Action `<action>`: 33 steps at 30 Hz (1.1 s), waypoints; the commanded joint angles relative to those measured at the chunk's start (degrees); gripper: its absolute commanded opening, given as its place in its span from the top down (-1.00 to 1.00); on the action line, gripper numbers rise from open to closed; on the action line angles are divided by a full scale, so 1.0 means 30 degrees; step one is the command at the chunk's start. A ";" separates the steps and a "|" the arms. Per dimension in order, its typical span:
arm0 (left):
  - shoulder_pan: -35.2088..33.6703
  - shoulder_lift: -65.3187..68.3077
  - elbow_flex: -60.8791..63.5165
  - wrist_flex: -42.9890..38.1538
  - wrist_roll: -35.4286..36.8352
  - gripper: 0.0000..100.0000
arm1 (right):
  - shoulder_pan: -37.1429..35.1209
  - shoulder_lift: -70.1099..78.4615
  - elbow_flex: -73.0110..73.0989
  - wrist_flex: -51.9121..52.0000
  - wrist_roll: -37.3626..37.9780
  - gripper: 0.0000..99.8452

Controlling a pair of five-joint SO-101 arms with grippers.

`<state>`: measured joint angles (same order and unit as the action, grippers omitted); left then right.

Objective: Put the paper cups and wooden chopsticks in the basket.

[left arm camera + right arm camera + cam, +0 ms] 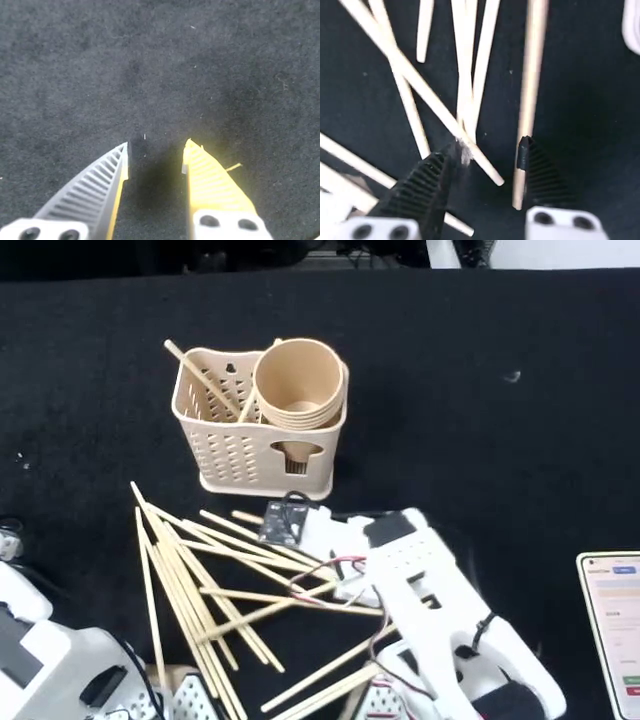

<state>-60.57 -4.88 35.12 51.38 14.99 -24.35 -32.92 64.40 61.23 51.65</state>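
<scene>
Over thin wooden chopsticks the ribbed right end effector is open, empty; left end effector too, above fuzzy tabletop.

A black cloth covers the table; a phone lies on it at the right edge of the high view, screen lit and facing up, partly cut off there; a small pale speck sits on the cloth, farther back.

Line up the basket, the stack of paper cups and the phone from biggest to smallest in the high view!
1. the basket
2. the stack of paper cups and the phone look alike in size; the picture's edge cuts the phone off.
</scene>
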 commanded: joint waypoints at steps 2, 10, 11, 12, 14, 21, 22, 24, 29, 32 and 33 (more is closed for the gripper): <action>-0.0103 -0.0703 -0.1040 0.0000 0.0147 0.64 | -0.2256 -0.0161 -0.0220 -0.3985 -0.3575 0.60; -0.0132 -0.0703 -0.1011 0.0000 0.0147 0.64 | -0.4308 -0.0132 0.1040 -0.7092 -0.5040 0.60; -0.0132 -0.0703 -0.1011 0.0000 0.0147 0.64 | -0.4337 -0.0132 0.1128 -0.7033 -0.5040 0.60; -0.0132 -0.0703 -0.1011 0.0000 0.0147 0.64 | -0.4337 -0.0132 0.1187 -0.6945 -0.5040 0.60; -0.0132 -0.0703 -0.1011 0.0000 0.0147 0.64 | -0.4278 -0.0132 0.1304 -0.6769 -0.5040 0.60; -0.0073 -0.0703 -0.0923 0.0000 0.0147 0.64 | -0.4249 -0.0161 0.1333 -0.5773 -0.5040 0.60; -0.0073 -0.0703 -0.0923 0.0000 0.0147 0.64 | -0.4249 -0.0161 0.1333 -0.5714 -0.5040 0.60; -0.0073 -0.0703 -0.0923 0.0000 0.0147 0.64 | -0.4249 -0.0161 0.1304 -0.5714 -0.5158 0.60; -0.0073 -0.0703 -0.0923 0.0000 0.0147 0.64 | -0.3897 -0.0308 0.1275 -0.5685 -0.5187 0.82; -0.0044 -0.0703 -0.0923 0.0000 0.0147 0.64 | -0.2667 -0.0308 0.0601 -0.4777 -0.5187 0.90; -0.0044 -0.0703 -0.0923 0.0000 0.0147 0.64 | -0.2227 -0.0308 0.0249 -0.4308 -0.5187 0.90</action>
<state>-60.57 -4.88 35.12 51.38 14.99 -34.64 -32.92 68.35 45.49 36.70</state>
